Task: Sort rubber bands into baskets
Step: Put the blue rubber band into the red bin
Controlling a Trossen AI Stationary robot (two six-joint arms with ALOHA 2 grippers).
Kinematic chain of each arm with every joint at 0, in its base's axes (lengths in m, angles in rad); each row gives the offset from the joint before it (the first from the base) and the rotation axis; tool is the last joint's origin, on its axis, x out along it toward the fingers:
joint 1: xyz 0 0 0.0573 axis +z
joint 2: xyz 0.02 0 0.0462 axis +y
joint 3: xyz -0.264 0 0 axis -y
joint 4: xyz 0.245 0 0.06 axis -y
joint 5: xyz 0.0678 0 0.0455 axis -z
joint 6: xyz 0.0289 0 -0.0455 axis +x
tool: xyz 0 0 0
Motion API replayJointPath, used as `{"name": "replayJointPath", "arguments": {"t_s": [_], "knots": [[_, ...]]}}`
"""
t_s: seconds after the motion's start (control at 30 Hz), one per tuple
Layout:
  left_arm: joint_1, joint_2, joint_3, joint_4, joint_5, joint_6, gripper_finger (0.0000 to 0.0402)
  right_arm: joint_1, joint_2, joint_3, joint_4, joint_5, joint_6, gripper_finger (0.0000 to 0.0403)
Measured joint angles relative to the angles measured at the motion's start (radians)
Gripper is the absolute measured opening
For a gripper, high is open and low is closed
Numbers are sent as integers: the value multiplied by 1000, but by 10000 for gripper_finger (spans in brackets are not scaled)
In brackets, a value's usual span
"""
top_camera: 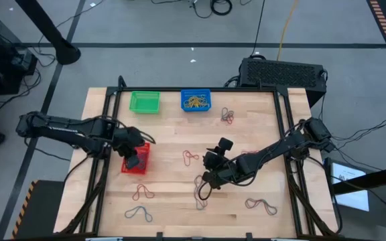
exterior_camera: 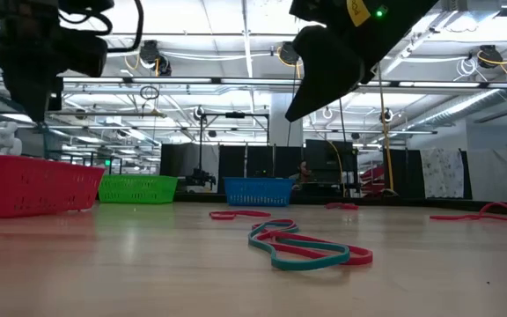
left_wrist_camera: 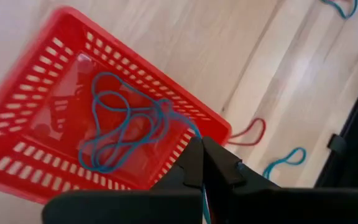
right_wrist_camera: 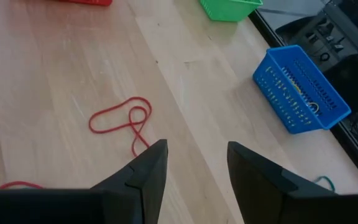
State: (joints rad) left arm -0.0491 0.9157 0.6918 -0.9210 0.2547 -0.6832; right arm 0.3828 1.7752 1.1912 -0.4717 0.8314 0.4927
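A pale wooden surface [top_camera: 246, 114] seen from above, with two dark robot arms reaching in from nine and three o'clock.

The left end effector [top_camera: 134, 159] hangs directly over the red rectangular plastic mesh basket [top_camera: 135, 158], which sits at about nine o'clock from the centre of the surface. Its fingers are pressed together, and in the left wrist view a thin blue strand runs from between them down to the tangle of blue rubber bands [left_wrist_camera: 120, 121] lying in that basket, so the band appears pinched and not yet let go. It is probably held there so the band will fall inside the walls. The red basket's long axis runs roughly twelve to six.

The right end effector [top_camera: 206, 175] hovers near the centre, fingers spread apart and holding nothing, likely poised to pick a loose band. A red rubber band [right_wrist_camera: 120, 118] lies flat just ahead of it, a twisted loop with its tail trailing toward the fingers.

The green mesh basket [top_camera: 144, 102] and the blue mesh basket [top_camera: 196, 100] stand near each other at twelve o'clock, long axes nine to three; the blue one holds yellow-tan bands [top_camera: 194, 102]. More bands lie scattered toward six o'clock.
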Motion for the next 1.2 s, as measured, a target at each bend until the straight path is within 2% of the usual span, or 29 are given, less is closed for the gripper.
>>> {"name": "replayJointPath", "arguments": {"t_s": [0.13,0.37,0.9,1.0,1.2], "knots": [[-45,0,0,-3,-41,-19,0,0,0,0,0,0,0,160],[-51,0,0,-4,-159,-18,8,0,0,0,0,0,0,160],[-52,0,0,-12,-115,-5,83,1,0,1,0,-53,-1,160],[-53,0,0,70,-67,59,86,1,0,1,2,-60,23,160],[-159,38,1,394,-51,187,86,1,0,45,-11,-190,46,160]]}}
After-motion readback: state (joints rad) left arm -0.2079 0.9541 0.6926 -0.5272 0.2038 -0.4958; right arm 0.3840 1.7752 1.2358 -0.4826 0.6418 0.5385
